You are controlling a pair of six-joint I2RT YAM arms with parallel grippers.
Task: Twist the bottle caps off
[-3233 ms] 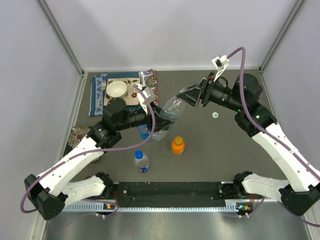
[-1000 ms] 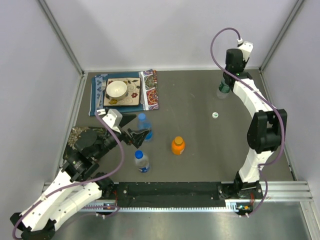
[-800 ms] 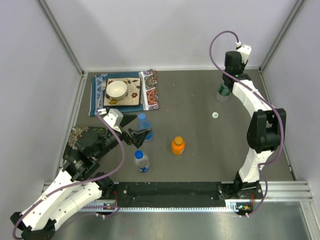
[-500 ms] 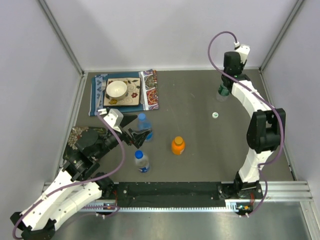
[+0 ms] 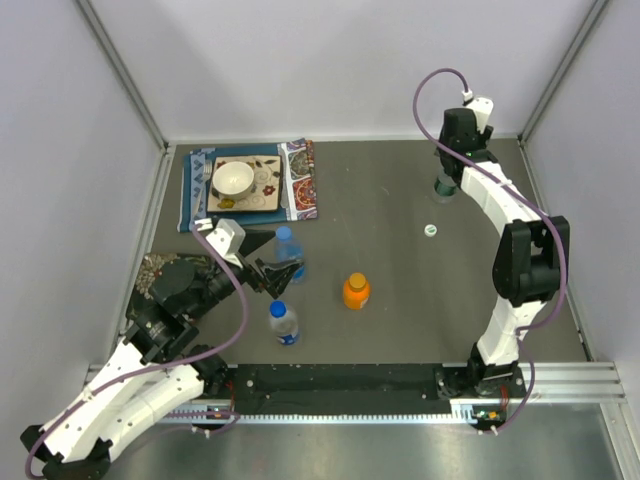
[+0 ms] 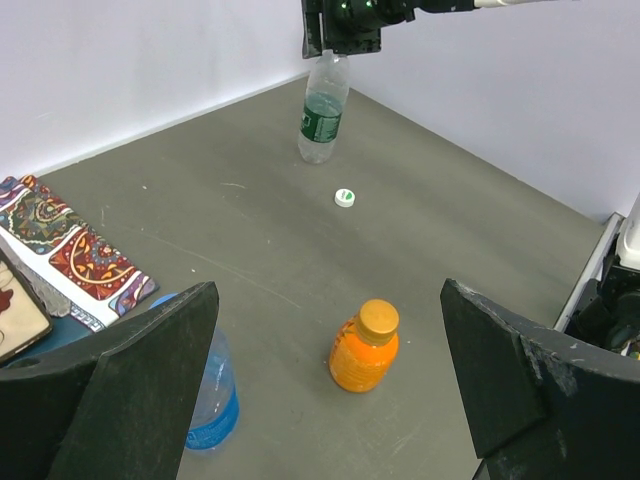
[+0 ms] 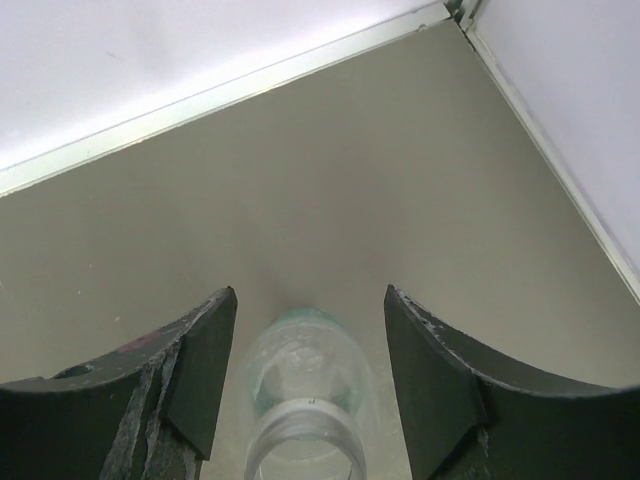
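A clear greenish bottle (image 5: 444,186) (image 6: 322,110) stands uncapped at the back right, its open neck (image 7: 305,440) facing up. My right gripper (image 5: 446,172) (image 7: 310,296) hangs over it, open, with both fingers apart from the neck. A white cap (image 5: 430,231) (image 6: 345,197) lies loose on the table nearby. The short orange bottle (image 5: 356,291) (image 6: 365,350) keeps its orange cap (image 6: 379,320). Two blue-labelled bottles (image 5: 288,252) (image 5: 284,323) stand capped in blue; one (image 6: 212,400) is half hidden behind a finger. My left gripper (image 5: 270,272) (image 6: 327,300) is open, holding nothing.
A patterned placemat (image 5: 300,180) at the back left carries a plate and a white bowl (image 5: 232,178). A brown patterned object (image 5: 160,268) lies by the left wall. Enclosure walls stand close behind the greenish bottle.
My right gripper has opened and let go of the greenish bottle's neck, having set the bottle down on the table. The left arm has stayed still since a second ago.
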